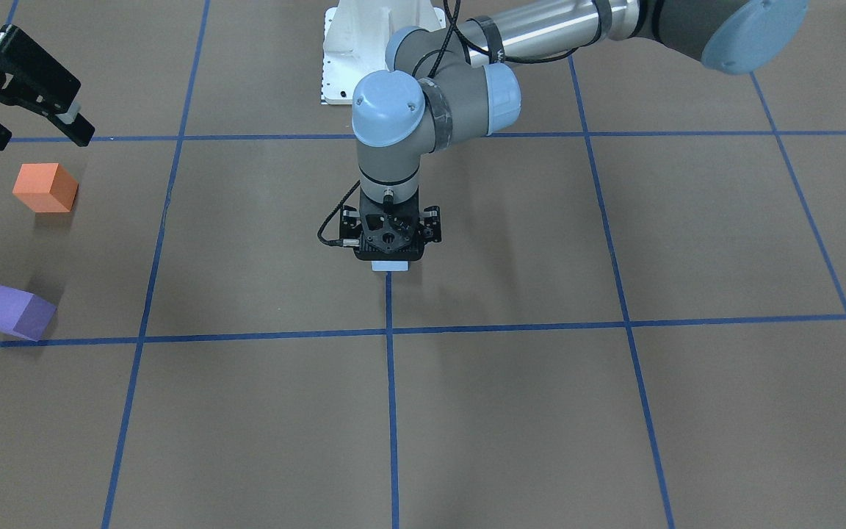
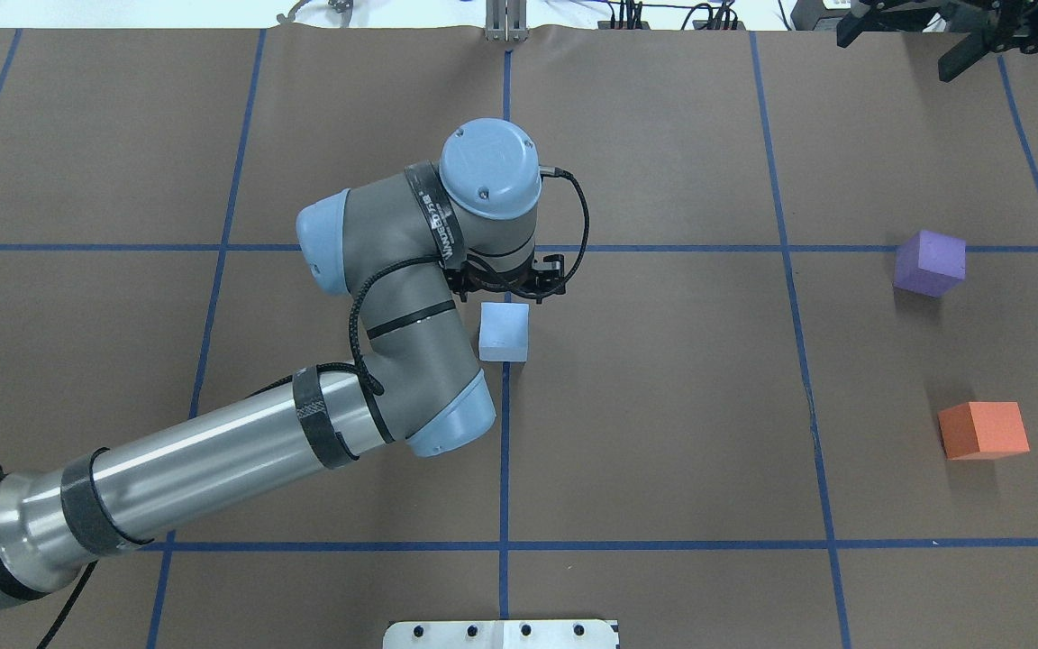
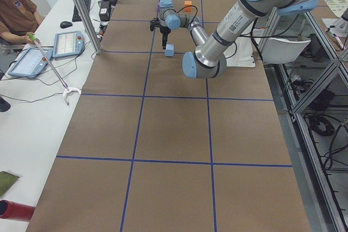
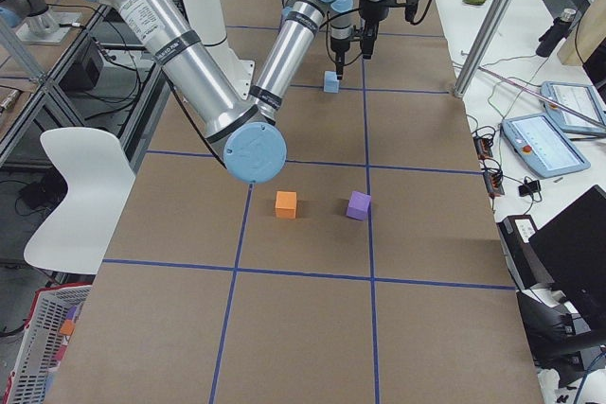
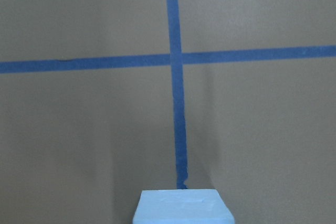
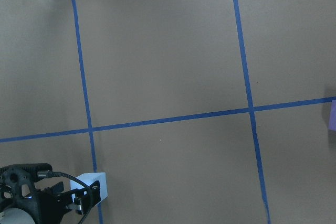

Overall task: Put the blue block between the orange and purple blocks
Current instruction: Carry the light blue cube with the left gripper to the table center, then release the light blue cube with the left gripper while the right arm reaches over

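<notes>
The light blue block (image 2: pixel 504 331) sits on the brown table near its middle, on a blue tape line. My left gripper (image 2: pixel 507 287) points straight down just above it, on its far side. It is open. The left wrist view shows only the block's top (image 5: pixel 182 207) at the bottom edge. The purple block (image 2: pixel 931 262) and the orange block (image 2: pixel 983 430) lie apart at the right. My right gripper (image 2: pixel 906 45) hangs open and empty at the far right corner, beyond the purple block.
Blue tape lines (image 2: pixel 505 451) divide the brown table into squares. The white robot base plate (image 2: pixel 501 634) is at the near edge. A side bench with tablets (image 3: pixel 68 44) and a seated person (image 3: pixel 13 9) runs along the far edge.
</notes>
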You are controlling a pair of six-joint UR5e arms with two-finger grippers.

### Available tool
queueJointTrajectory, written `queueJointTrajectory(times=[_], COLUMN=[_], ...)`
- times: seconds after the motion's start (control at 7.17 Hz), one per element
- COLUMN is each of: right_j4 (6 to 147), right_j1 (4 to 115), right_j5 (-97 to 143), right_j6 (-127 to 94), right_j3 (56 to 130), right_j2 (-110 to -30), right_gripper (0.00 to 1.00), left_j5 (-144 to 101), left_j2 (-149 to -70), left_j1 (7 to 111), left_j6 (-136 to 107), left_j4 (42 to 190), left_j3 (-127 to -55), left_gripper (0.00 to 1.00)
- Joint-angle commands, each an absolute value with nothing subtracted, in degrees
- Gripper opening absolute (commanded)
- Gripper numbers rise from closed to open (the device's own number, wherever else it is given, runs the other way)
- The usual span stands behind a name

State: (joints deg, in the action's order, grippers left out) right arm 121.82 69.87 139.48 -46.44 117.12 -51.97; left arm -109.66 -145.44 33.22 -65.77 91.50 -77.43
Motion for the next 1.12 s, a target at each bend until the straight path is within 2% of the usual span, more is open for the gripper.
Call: queueJointTrajectory(times=[0.0, 0.42, 0.7, 0.98], right_j4=[121.8, 121.7, 118.5, 104.2], right_j1=[66.1, 52.3, 41.4, 36.0], right_j5=[138.2, 128.3, 116.4, 113.6], right_j6=[-53.1, -59.4, -65.0, -71.4], right_j3=[116.9, 114.3, 107.6, 95.8], right_j2=[-48.1, -41.4, -37.0, -36.6], right_gripper=[1.00, 1.00, 1.00, 1.00], left_j5=[-119.0, -122.1, -123.4, -126.4], left_j2=[-143.0, -128.8, -121.8, -117.4], left_j1=[41.1, 51.9, 57.7, 63.8], left_j6=[-62.4, -49.7, -39.2, -30.6], left_j4=[89.1, 83.8, 83.8, 83.8], left_j3=[-81.3, -95.9, -97.9, -98.6], left_gripper=[1.00, 1.00, 1.00, 1.00])
